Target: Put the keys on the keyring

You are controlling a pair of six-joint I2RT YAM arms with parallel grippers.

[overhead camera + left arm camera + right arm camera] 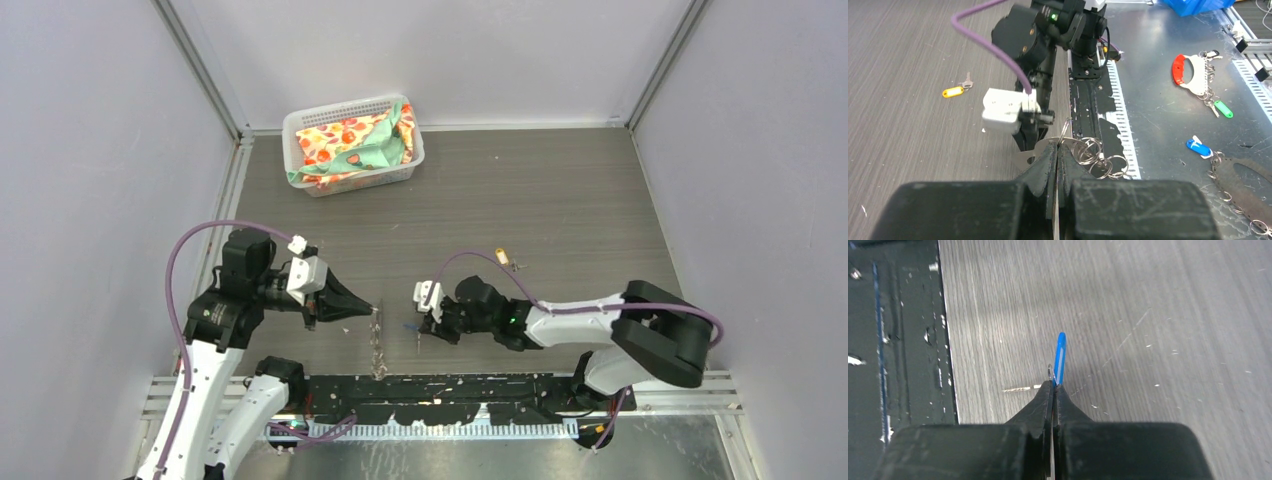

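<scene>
The keyring (1024,158), a pale flat metal piece with an oval hole and a fringe of split rings (1094,153), is held on edge. My left gripper (1058,143) is shut on it. In the top view the keyring (378,345) hangs from that left gripper (368,306) near the table's front. My right gripper (1053,384) is shut on the blue-headed key (1061,354), which sticks out past the fingertips just above the wood. That right gripper (428,324) sits close to the right of the keyring. The yellow-headed key (503,258) lies loose on the table further back, and the left wrist view shows it too (953,92).
A white basket (296,128) with patterned cloth stands at the back left. A black perforated strip (450,395) runs along the near edge. Beyond it, on the metal bench, lie a red-and-white key holder (1184,70), a blue tag (1198,147) and a green tag (1223,109).
</scene>
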